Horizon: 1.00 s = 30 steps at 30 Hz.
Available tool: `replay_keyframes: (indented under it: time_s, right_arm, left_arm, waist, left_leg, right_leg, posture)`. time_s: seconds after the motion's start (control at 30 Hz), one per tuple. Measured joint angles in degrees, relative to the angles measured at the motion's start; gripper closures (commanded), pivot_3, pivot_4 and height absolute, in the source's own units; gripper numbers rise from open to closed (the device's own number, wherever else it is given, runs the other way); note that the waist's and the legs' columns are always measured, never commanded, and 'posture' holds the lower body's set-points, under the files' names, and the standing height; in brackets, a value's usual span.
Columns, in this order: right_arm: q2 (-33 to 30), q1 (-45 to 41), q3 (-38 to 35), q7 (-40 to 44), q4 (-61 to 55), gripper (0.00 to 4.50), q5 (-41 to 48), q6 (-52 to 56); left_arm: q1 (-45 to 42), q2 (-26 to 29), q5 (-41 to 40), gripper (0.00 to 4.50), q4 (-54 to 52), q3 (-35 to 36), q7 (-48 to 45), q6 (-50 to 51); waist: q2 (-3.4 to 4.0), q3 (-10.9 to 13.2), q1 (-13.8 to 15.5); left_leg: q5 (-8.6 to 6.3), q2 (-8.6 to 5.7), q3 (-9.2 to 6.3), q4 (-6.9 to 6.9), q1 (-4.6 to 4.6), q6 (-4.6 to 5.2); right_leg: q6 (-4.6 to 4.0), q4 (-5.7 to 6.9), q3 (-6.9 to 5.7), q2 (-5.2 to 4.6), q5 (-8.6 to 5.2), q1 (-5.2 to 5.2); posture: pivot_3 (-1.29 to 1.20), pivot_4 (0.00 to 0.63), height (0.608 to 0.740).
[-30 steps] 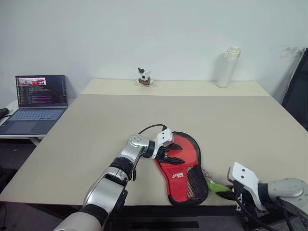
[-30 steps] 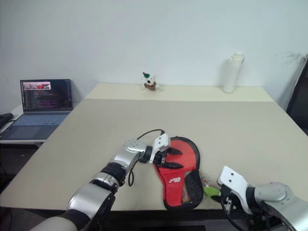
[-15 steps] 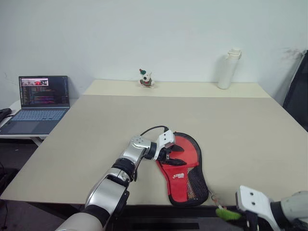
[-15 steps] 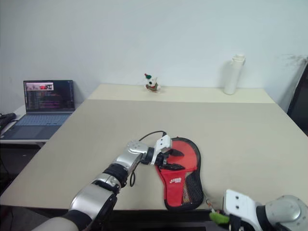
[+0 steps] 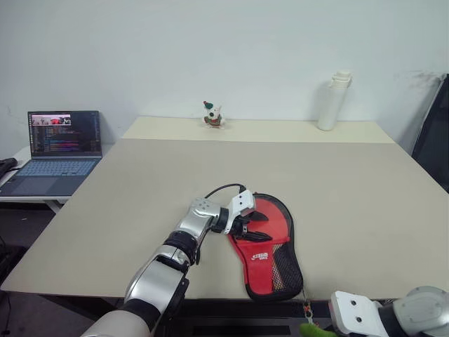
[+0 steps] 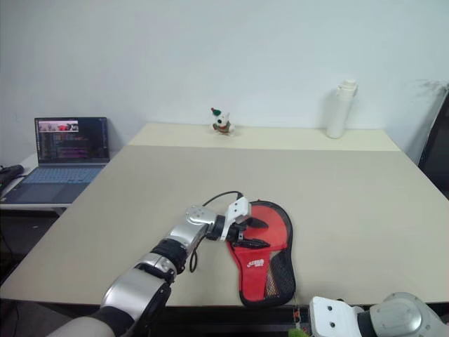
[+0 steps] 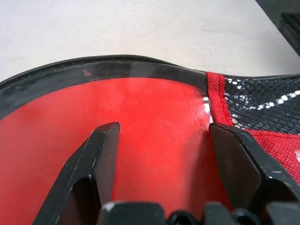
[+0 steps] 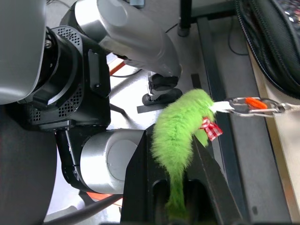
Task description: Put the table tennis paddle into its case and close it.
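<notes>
The left gripper (image 5: 254, 227), fingers spread wide, presses on the red face of the case (image 5: 270, 246) near the table's (image 5: 351, 182) front edge, apparently pinning it, while the right gripper (image 8: 171, 185) clamps the green fuzzy charm (image 8: 180, 131) off the edge, likely drawing the zip closed

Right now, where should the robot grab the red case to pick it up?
Probably the case's round end, coming from above over its rim: it lies flat, and the open left end effector already straddles that red face.
</notes>
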Motion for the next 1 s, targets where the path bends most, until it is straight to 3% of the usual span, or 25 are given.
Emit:
replay_keyframes:
  time_s: [0.17,0.4,0.73,0.87,1.0]
  right_arm:
    - [0.2,-1.9,2.1,0.2,0.8,4.49,-0.8,-1.0]
    - [0.6,-5.3,2.2,1.2,1.0,2.41,0.7,1.3]
    - [5.8,-14.5,-2.2,-2.8,1.4,2.41,6.3,9.2]
    - [11.1,-23.4,-6.2,-4.8,10.5,2.41,6.6,6.2]
    - [15.2,-31.0,-5.7,-4.0,20.7,2.41,6.3,3.5]
  left_arm:
    - [0.0,-0.1,0.0,1.18,0.0,0.0,0.4,0.1]
    - [0.0,-0.5,0.0,1.18,0.0,0.3,1.3,0.2]
    - [0.5,-0.4,0.1,1.18,-1.2,1.0,0.9,0.7]
    - [3.8,2.0,-2.4,1.18,-10.3,1.7,-2.1,4.7]
    - [7.4,8.8,-7.4,1.18,-24.0,5.9,-3.4,13.4]
  waist:
    - [-0.01,0.0,0.0]
    - [-0.01,0.0,0.0]
    - [-0.02,0.0,0.0]
    - [-0.08,0.0,-0.4]
    - [-0.08,0.1,-0.7]
  left_leg:
    - [0.0,0.0,0.0,0.01,0.01,0.0]
    - [0.0,0.01,0.0,0.02,0.02,0.0]
    - [0.0,0.01,0.0,0.04,0.01,0.0]
    - [0.0,0.06,0.04,0.01,0.02,0.0]
    - [0.0,0.12,0.01,-0.1,-0.01,0.0]
  right_leg:
    - [0.0,0.01,0.01,0.0,0.0,0.0]
    - [0.0,0.02,0.01,-0.01,0.0,0.02]
    - [0.0,0.05,0.02,-0.01,0.01,0.02]
    - [0.0,0.07,0.07,0.01,0.02,-0.03]
    - [-0.07,0.11,0.09,0.08,-0.01,-0.14]
  posture:
    - [0.0,0.15,0.74]
    - [0.0,0.15,0.74]
    - [0.0,0.15,0.74]
    - [0.0,0.15,0.74]
    - [0.0,0.15,0.74]
